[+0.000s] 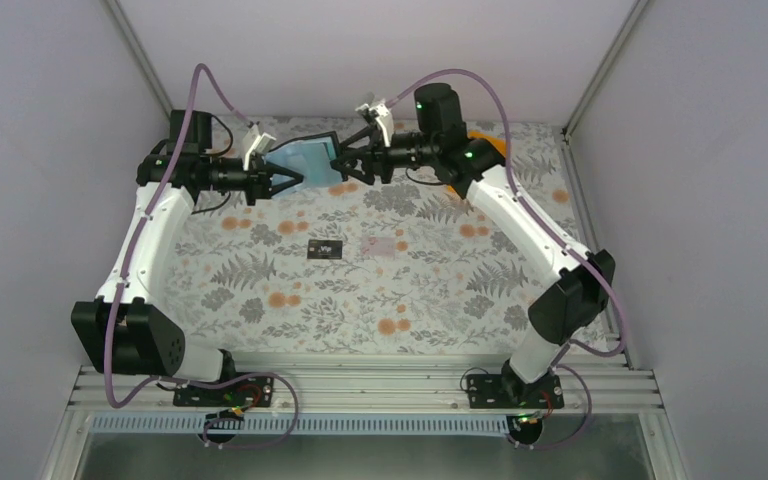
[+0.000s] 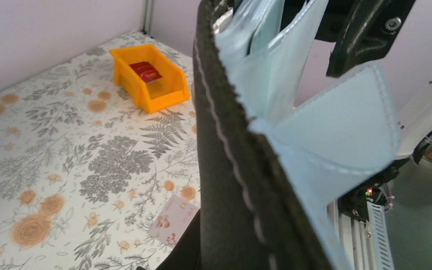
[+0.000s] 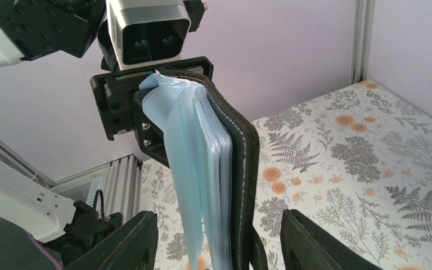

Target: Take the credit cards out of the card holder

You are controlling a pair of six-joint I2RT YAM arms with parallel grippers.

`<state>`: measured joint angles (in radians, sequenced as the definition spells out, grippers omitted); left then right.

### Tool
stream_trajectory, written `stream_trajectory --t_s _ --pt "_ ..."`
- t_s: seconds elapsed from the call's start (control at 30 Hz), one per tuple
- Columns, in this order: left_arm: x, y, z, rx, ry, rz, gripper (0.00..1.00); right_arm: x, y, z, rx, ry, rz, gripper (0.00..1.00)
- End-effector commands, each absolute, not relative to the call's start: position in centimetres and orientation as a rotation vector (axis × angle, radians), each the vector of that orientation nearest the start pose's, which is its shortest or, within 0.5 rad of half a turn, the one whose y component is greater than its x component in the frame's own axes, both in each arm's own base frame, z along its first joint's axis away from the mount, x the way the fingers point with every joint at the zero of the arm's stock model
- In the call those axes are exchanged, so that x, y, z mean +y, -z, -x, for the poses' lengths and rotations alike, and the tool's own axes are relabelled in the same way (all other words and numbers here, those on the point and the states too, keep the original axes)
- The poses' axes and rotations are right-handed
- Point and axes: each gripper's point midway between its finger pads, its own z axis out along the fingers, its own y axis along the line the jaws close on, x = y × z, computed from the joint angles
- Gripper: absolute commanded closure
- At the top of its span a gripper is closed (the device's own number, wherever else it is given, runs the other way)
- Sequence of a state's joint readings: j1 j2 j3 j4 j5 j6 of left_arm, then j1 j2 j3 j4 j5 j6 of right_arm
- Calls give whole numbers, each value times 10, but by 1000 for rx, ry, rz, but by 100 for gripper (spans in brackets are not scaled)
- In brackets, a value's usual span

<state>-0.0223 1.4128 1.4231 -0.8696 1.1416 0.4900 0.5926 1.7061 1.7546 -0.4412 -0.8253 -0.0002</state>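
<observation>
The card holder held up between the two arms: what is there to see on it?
The card holder is a small black folding wallet with pale stitching along its edge; it looks like leather or an imitation. Bluish clear plastic sleeves fan out from it, so it is open. It is off the table, over the far side, clamped at one end by the left pincer. The right pincer stands open on either side of its other end, not gripping. Whether cards sit inside cannot be told.

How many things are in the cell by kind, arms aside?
bins: 1 (orange plastic bin)
cards: 3 (black card with white marks, pale pink card, red card in the bin)
card holders: 1 (black folding card holder, bluish clear sleeves)
total: 5, not counting any cards hidden in the sleeves
</observation>
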Motion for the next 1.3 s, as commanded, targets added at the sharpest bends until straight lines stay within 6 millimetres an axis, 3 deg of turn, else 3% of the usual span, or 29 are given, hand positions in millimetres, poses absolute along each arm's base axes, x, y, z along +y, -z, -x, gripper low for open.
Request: stream_trajectory --t_s 0.0,0.13,0.27,0.37,0.57,0.63,0.77,1.03,1.27 --pt "-169 -350 -300 1675 1108 -1043 98 348 -399 -310 1576 -1157 1141 43" --pt "-170 -354 -291 1637 1132 -1071 98 342 -403 -317 1575 -1186 1113 50" --pt "-170 -352 -292 1644 1127 -1069 98 348 -412 -310 1537 -1263 1147 43" --pt "-170 -353 -292 1641 1130 -1069 98 357 -399 -321 1576 -1266 1130 40" --pt "-170 -354 -291 1638 1131 -1072 98 376 -392 -316 1574 -1269 1168 30" --pt "-170 -353 -292 1638 1132 -1072 98 379 -390 -319 1586 -1254 1159 33" --pt "-171 -353 -291 1636 1132 -1073 98 381 -391 -317 1577 -1276 1163 47" --pt "-171 -354 -290 1629 1146 -1077 98 382 -380 -325 1614 -1241 1147 45" --pt "-171 -355 -287 1626 1125 -1087 98 365 -373 -309 1528 -1374 1262 54"
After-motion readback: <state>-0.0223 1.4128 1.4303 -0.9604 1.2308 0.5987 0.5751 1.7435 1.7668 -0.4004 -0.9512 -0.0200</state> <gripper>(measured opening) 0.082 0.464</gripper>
